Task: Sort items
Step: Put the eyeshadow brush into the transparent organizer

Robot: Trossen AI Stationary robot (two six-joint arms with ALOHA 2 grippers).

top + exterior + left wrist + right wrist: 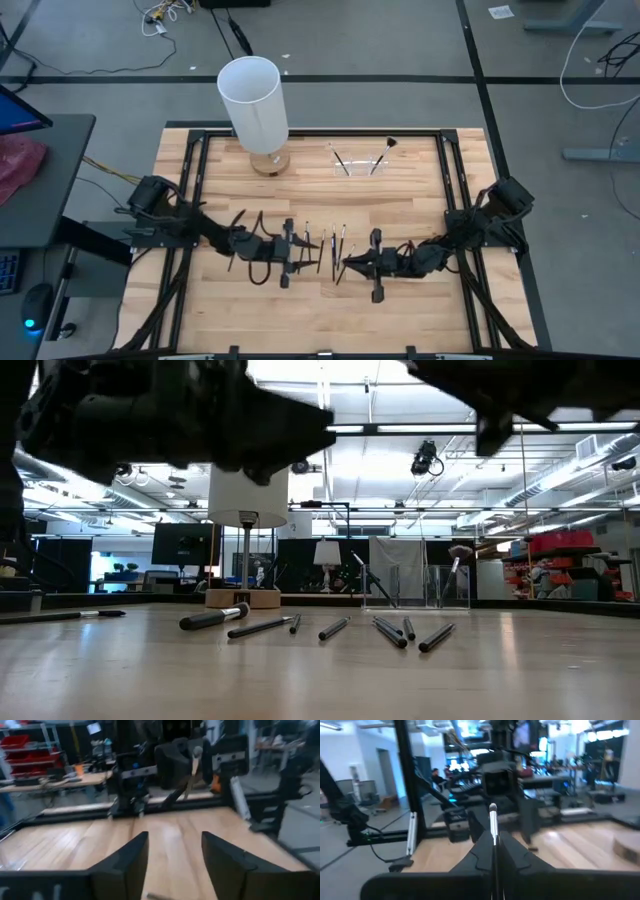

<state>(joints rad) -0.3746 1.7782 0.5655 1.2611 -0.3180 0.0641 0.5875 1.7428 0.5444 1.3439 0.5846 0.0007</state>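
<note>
The table (420,195) fills the frame's centre; one white cylinder (255,100) stands upper left, one clear holder (360,160) upper centre. Right gripper (346,265) grips one stick (493,832): carry it level. Left gripper (318,248) is released. About seven items (335,628) lie centre.

Dark items (335,628) with silver tips, white cylinder (254,103), pale wood table (420,310).
</note>
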